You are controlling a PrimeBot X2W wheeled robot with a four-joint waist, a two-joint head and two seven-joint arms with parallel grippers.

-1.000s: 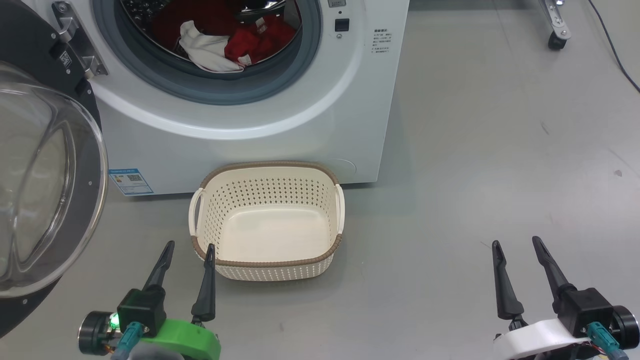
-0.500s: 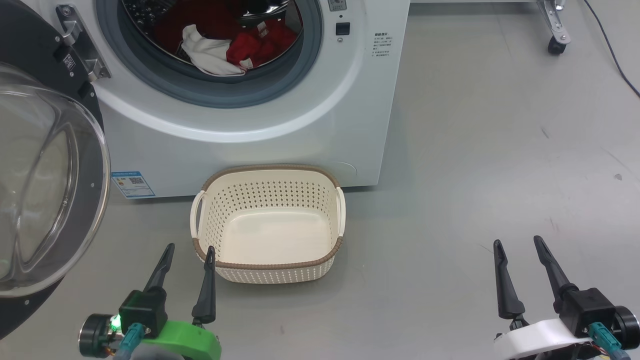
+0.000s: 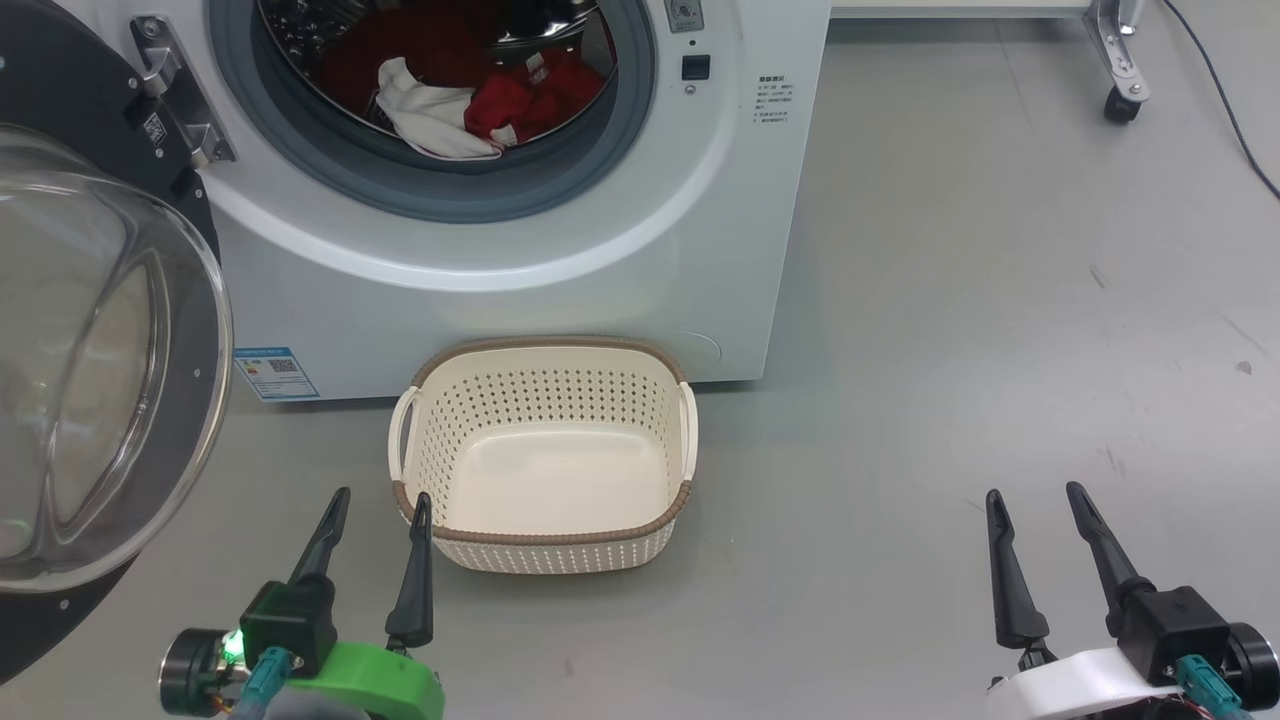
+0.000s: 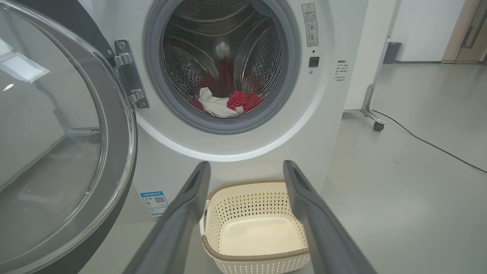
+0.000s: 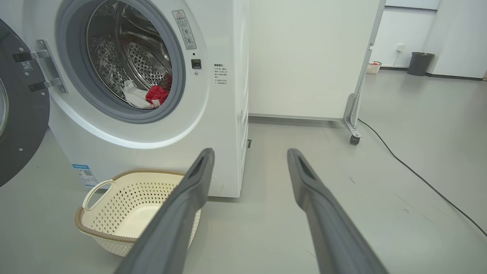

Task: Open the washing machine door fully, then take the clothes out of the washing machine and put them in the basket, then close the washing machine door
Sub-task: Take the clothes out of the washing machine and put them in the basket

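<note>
My rig faces the white washing machine (image 3: 600, 250), whose washing machine door (image 3: 90, 380) hangs swung open on my left on its metal hinge (image 3: 180, 90), the clear glass bowl bulging toward the head camera inside its black rim. The clothes (image 3: 525, 100), red with a white piece (image 3: 430, 115) on top, lie at the bottom of the perforated steel drum (image 4: 262, 49), just behind the grey gasket (image 3: 440, 195). On the grey floor (image 3: 950, 300), close to the foot of the machine and below its mouth, stands the cream basket (image 3: 545, 345) with its brown rim and white side handles, nothing in it. A blue label sticker (image 3: 275, 370) sits low on the machine's front, to the left of the basket. My left gripper (image 3: 382, 495) hovers at the basket's near left corner, fingers spread wide and holding nothing; in the head view its inner finger overlaps the rim, and I cannot tell whether they touch. My right gripper (image 3: 1032, 490) hangs well off to the right over bare floor, fingers likewise wide apart and holding nothing. A caster wheel (image 3: 1120, 105) and a black cable (image 3: 1225, 100) show at the far right.
</note>
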